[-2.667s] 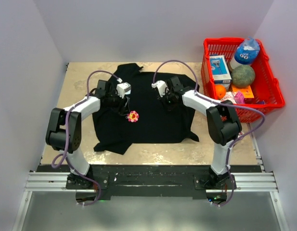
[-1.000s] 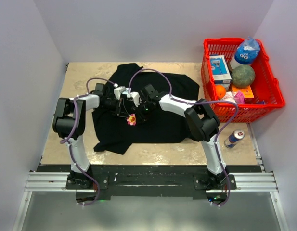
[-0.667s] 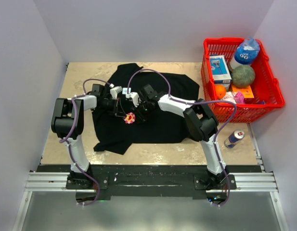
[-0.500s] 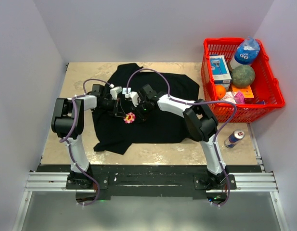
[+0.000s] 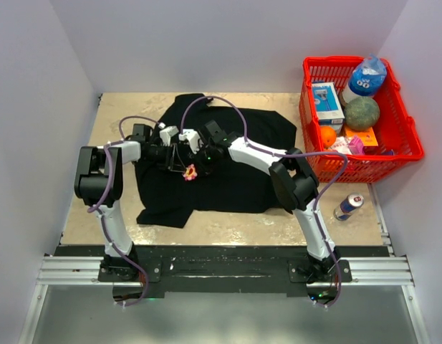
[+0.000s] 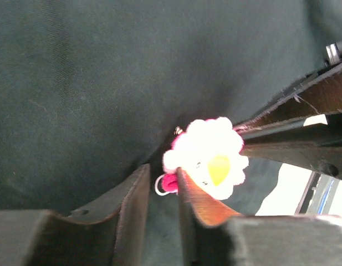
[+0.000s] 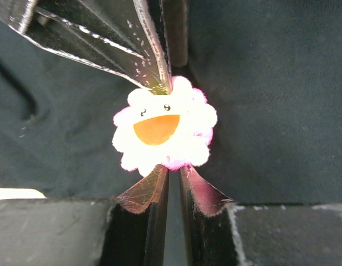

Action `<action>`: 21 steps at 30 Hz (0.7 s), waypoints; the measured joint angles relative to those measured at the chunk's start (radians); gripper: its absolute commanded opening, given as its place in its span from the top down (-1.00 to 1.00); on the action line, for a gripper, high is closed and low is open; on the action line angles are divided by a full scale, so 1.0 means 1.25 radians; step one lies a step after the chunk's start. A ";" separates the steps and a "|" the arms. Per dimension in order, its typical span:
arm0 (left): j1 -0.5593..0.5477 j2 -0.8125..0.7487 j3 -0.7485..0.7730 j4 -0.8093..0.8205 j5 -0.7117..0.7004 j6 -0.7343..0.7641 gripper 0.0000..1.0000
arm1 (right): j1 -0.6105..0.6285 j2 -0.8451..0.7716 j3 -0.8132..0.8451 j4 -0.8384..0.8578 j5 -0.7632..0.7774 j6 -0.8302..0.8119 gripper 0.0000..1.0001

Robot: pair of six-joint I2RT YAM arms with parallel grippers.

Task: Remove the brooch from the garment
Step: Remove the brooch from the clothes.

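The black garment [image 5: 235, 179] lies spread on the table. The brooch [image 5: 189, 172], a small pink flower with a yellow centre, sits on its left half. My left gripper [image 5: 179, 163] reaches it from the left and my right gripper [image 5: 198, 162] from the right. In the left wrist view my left gripper [image 6: 161, 172] is partly open, with black fabric between the fingers beside the brooch [image 6: 207, 158]. In the right wrist view my right gripper [image 7: 173, 169] pinches the brooch's [image 7: 165, 130] lower edge. The left gripper's fingers [image 7: 151, 61] meet its top edge.
A red basket [image 5: 304, 107] holding a bottle, a box, fruit and packets stands at the far right. A drink can [image 5: 347, 206] lies on the table below it. Bare tan table [image 5: 113, 115] shows left of the garment.
Both grippers closed in on the brooch from either side. Since then they have shifted left and slightly away with it, and the garment's left part has been dragged a little left.
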 measured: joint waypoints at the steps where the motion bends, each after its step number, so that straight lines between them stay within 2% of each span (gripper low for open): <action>1: 0.003 -0.002 0.000 0.003 -0.001 -0.004 0.22 | 0.000 0.000 0.003 0.000 -0.001 0.003 0.63; 12: 0.015 -0.011 0.003 0.005 -0.041 -0.035 0.28 | 0.023 0.056 0.133 0.042 -0.036 0.040 0.62; 21: 0.016 -0.017 0.008 -0.013 -0.070 -0.049 0.25 | 0.027 0.060 0.138 0.047 -0.033 0.053 0.61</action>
